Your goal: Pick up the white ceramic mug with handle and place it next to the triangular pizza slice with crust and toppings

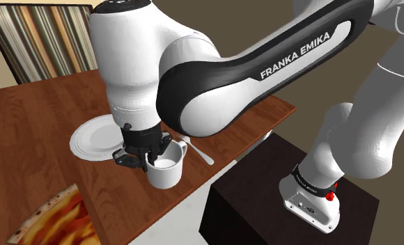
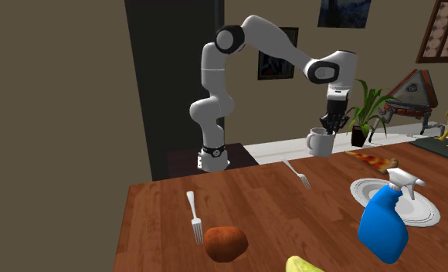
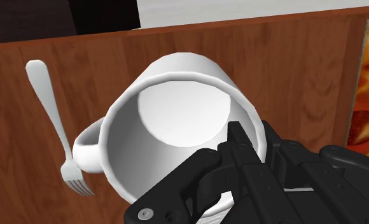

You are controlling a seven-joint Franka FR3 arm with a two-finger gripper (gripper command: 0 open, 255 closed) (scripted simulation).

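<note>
Your jaws grip the rim of the white mug (image 1: pixel 165 172) at centre frame. Keep it level and carry it low over the tabletop (image 1: pixel 40 115) toward the pizza slice (image 1: pixel 60 220), lower left.

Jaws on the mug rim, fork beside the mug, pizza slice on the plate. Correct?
No. The pizza slice lies on the table, apart from the plate; the shoulder view shows it. The jaws on the mug rim and the fork beside the mug are right.
</note>
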